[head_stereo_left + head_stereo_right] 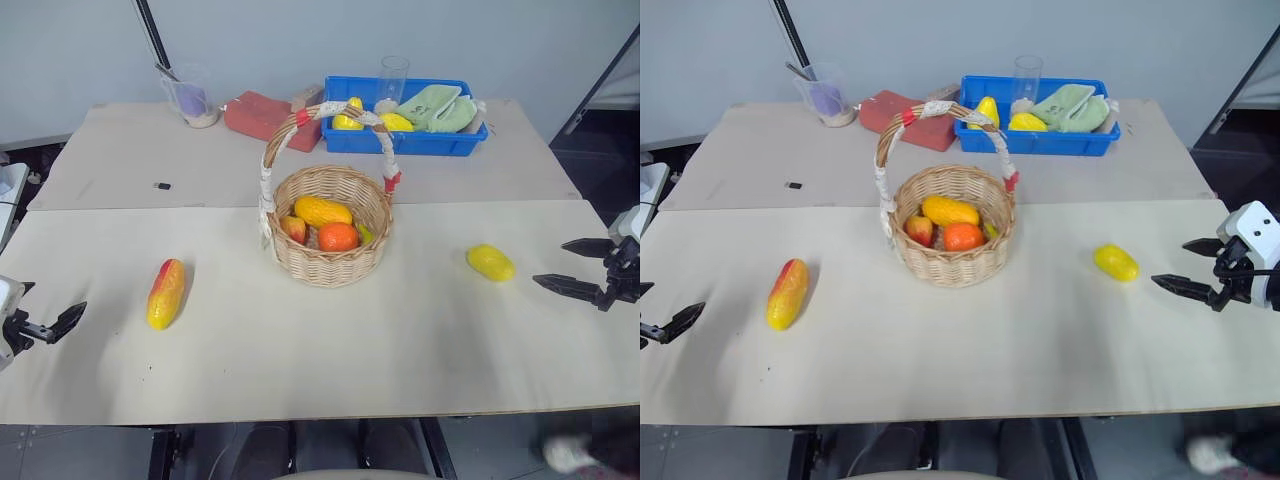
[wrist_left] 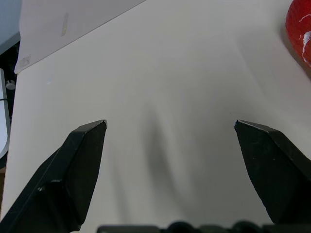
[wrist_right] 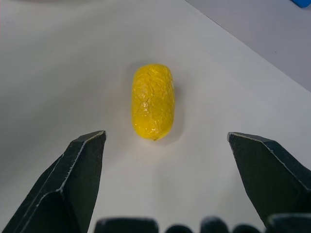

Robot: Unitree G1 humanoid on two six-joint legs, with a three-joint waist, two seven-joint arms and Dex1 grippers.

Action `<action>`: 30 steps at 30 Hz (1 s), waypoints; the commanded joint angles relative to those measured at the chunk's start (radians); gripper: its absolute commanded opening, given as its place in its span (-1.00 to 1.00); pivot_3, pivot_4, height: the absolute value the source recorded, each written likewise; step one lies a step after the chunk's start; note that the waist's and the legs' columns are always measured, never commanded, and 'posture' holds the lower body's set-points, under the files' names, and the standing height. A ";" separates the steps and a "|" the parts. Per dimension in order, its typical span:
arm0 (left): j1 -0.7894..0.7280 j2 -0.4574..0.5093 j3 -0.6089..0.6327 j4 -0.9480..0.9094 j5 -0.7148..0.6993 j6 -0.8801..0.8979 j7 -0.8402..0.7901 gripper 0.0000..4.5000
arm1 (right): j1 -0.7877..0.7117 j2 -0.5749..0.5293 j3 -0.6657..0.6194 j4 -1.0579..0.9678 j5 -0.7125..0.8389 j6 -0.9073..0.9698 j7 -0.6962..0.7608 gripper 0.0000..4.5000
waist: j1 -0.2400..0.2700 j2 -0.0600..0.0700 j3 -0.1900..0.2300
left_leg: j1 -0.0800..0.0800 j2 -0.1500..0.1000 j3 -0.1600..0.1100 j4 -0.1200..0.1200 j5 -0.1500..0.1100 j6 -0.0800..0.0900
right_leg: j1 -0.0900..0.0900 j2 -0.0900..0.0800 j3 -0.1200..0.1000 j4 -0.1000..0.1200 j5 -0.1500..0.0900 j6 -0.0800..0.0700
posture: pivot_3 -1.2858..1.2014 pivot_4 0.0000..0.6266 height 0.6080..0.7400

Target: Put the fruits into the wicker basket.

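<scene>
A: Starting at the far left, the left gripper [image 1: 62, 322] hangs over the near left edge of the pale table [image 1: 300, 370], its two black fingers spread as wide as they go with nothing between them.

B: In its wrist view there is bare tabletop in the gap, and a bit of the red end of a fruit at the picture's edge.

A: That is the elongated yellow fruit with the red-orange end [image 1: 166, 293], lying flat on the table just past the left gripper, apart from it and well to the left of the basket.

B: And the wicker basket [image 1: 330, 262]?

A: Standing upright in the middle of the table, tall arched handle [image 1: 272, 150] wrapped in whitish tape with red bands. Inside it lie an oblong yellow-orange fruit [image 1: 322, 211], an orange round one [image 1: 338, 236] and a reddish peach-like one [image 1: 294, 229].

B: Behind it?

A: On the far board, a clear cup with a purple lump in it [image 1: 191, 98], a red brick-like block [image 1: 262, 116], and a blue plastic crate [image 1: 400, 140] holding yellow pear-shaped fruits [image 1: 348, 115], a clear glass [image 1: 392, 76] and a green cloth [image 1: 438, 106].

B: Then the right side.

A: The small plain yellow oval fruit [image 3: 152, 101] lies on the table to the right of the basket, well apart from it. The right gripper [image 1: 1193, 266] sits near the table's right edge, pointing at that fruit, fingers wide apart and holding nothing.

B: Its wrist view shows the fruit lying ahead of the fingertips, lined up with the gap, touched by neither finger.
</scene>
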 commanded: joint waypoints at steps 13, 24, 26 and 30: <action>-0.004 0.003 0.050 -0.038 -0.035 -0.018 -0.057 1.00 | -0.021 0.005 -0.019 -0.003 0.006 0.017 -0.005 0.97 | 0.000 0.000 0.000 | -0.001 0.000 0.001 0.000 0.000 0.000 | -0.001 0.001 -0.001 0.000 0.000 0.000 | 0.03 -0.52 1.00; -0.005 -0.006 0.067 -0.042 -0.068 0.004 -0.074 1.00 | -0.025 0.009 -0.014 0.003 0.002 0.013 -0.006 0.97 | 0.000 0.000 0.000 | 0.000 0.000 0.001 0.000 0.000 0.000 | 0.000 0.002 -0.001 0.000 0.000 0.000 | 0.03 -0.52 1.00; -0.003 -0.009 0.067 -0.047 -0.071 0.008 -0.074 1.00 | -0.028 0.010 -0.013 0.004 0.002 0.012 -0.006 0.97 | 0.000 0.000 0.000 | 0.000 0.000 0.001 0.000 0.000 0.000 | 0.000 0.003 -0.001 0.000 0.000 0.000 | 0.03 -0.52 1.00; 0.006 -0.041 0.074 -0.115 -0.125 0.076 -0.074 1.00 | -0.040 0.025 -0.013 -0.035 0.022 0.011 0.004 0.97 | 0.000 0.000 0.000 | 0.000 0.000 0.001 0.000 0.000 0.000 | 0.000 0.003 -0.001 0.000 0.000 0.000 | 0.03 -0.52 1.00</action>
